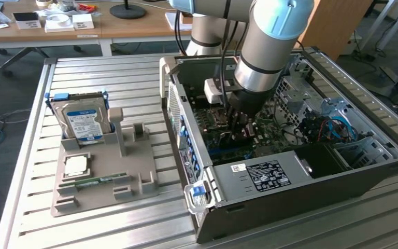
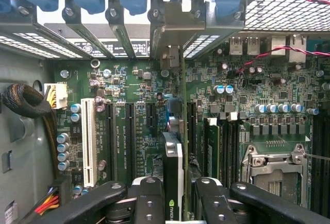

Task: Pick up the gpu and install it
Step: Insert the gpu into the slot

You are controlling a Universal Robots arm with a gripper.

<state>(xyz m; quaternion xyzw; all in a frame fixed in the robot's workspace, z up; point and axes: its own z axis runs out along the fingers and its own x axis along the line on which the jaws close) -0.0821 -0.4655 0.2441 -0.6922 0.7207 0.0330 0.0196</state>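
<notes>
Wrist view, lower centre: gripper (image 2: pixel 178 203) clamped on gpu (image 2: pixel 174 175), held edge-on above motherboard (image 2: pixel 124 87) slots. Judgement: keep card upright, line bracket with rear opening, seat edge squarely, press evenly.

A silver hard drive (image 1: pixel 80 120) stands upright in a grey holder tray (image 1: pixel 102 194) on the slatted worktop (image 1: pixel 95 78); a green memory stick (image 1: pixel 97 181) lies flat in it; an open computer case (image 1: pixel 310 179) sits beside.
</notes>
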